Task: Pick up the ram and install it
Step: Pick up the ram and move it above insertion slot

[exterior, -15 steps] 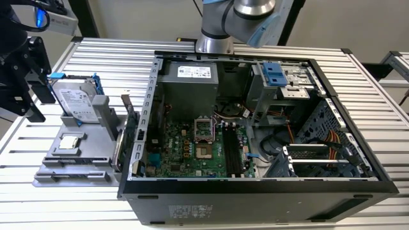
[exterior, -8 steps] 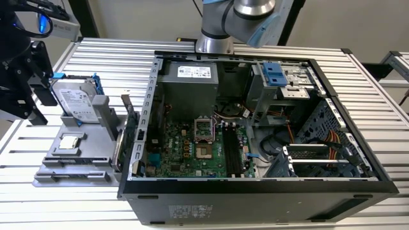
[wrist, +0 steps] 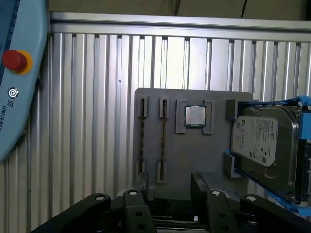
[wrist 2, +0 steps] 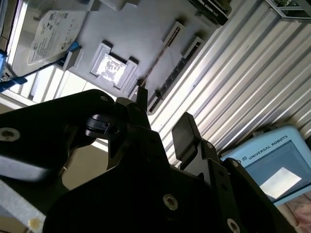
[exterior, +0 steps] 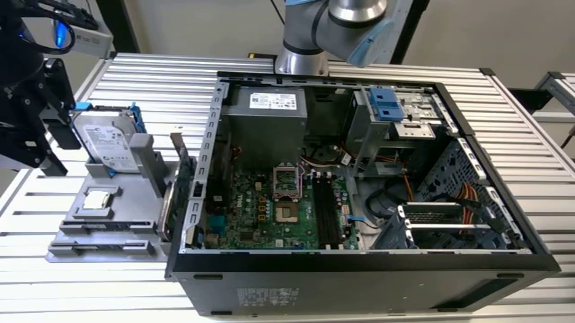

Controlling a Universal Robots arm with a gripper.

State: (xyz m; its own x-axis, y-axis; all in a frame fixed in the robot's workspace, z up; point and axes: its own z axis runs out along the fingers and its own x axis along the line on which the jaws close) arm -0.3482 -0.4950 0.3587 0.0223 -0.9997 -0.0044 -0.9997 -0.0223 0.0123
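The gripper [wrist: 172, 194] hangs wide open and empty over the grey holder [wrist: 194, 155] on the bench [wrist: 87, 121]; a thin edge-on stick, probably the ram [wrist: 142, 138], stands slotted there.

We see a silver-grey arm [exterior: 351, 13] of round tubular segments with a pale blue joint cap [exterior: 379, 32]. The gripper [wrist: 170, 187] is matte black: angular linkage plates [wrist: 92, 213] pinned with bright round screw heads [wrist: 99, 197], ending in two blocky fingers [wrist: 200, 187].
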